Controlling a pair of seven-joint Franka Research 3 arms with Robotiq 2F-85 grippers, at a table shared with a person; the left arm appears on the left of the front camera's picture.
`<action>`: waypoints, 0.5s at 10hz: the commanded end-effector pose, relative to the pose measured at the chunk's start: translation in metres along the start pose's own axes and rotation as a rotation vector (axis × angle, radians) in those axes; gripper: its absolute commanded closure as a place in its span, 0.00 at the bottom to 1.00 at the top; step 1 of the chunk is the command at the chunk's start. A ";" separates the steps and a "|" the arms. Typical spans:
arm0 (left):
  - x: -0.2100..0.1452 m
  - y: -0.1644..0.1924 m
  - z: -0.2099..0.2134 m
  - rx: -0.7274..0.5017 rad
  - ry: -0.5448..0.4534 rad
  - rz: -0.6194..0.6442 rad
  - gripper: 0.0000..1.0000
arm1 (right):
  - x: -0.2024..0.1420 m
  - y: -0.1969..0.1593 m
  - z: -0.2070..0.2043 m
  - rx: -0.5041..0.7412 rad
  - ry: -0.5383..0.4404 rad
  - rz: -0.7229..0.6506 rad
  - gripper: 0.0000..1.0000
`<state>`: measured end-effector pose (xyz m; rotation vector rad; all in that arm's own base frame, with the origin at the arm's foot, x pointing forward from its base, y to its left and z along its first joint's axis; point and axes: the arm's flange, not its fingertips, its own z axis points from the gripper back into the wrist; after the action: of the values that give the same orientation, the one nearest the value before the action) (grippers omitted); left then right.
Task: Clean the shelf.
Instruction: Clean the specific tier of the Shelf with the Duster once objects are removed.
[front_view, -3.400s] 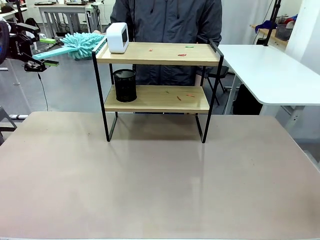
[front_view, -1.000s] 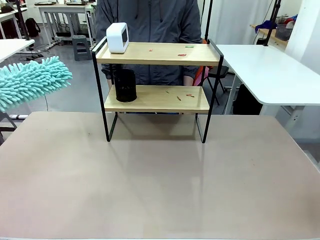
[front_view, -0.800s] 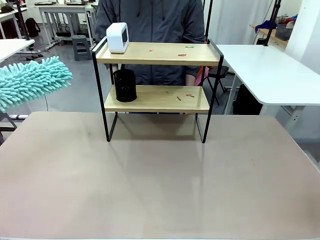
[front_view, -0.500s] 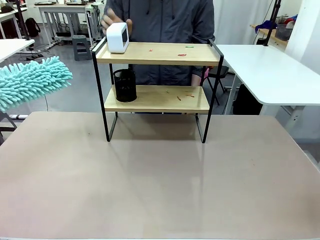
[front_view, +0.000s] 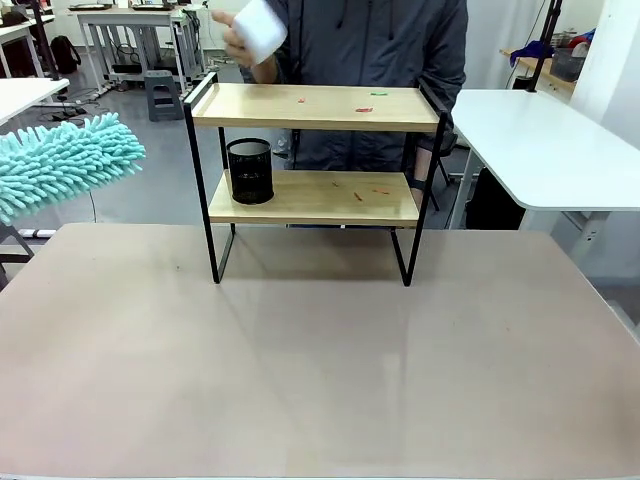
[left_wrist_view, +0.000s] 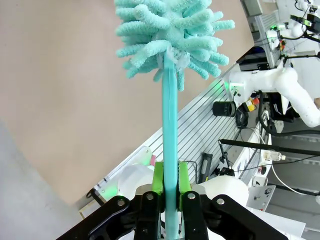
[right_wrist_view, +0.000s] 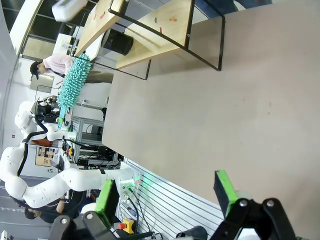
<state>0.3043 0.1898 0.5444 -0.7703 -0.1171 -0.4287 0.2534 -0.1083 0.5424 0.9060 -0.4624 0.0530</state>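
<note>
I see left gripper (left_wrist_view: 170, 178) clamping duster (front_view: 60, 165) | head left of shelf (front_view: 315, 108), axis toward it | right gripper (right_wrist_view: 165, 195) spread, empty

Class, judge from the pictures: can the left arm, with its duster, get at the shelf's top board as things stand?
Probably yes. The left gripper is shut on the duster, off the shelf's left end. The person's hand holds the white box above the top board, which bears only small scraps.

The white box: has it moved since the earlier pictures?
Yes. It has gone up: the person's hand now holds the white box above the left end of the shelf, on whose top board it stood before.
</note>
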 end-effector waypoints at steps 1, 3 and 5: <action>0.001 -0.004 0.002 -0.020 -0.014 0.001 1.00 | 0.002 0.001 0.000 0.020 -0.009 0.023 0.00; 0.007 -0.022 0.014 0.021 -0.067 0.028 0.87 | 0.002 0.001 0.000 0.020 -0.009 0.023 0.00; 0.035 -0.082 0.057 0.143 -0.144 0.133 0.87 | 0.002 0.001 0.000 0.020 -0.009 0.023 0.00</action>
<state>0.3008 0.1808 0.6079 -0.7110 -0.1977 -0.3159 0.2534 -0.1084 0.5424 0.9058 -0.4624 0.0529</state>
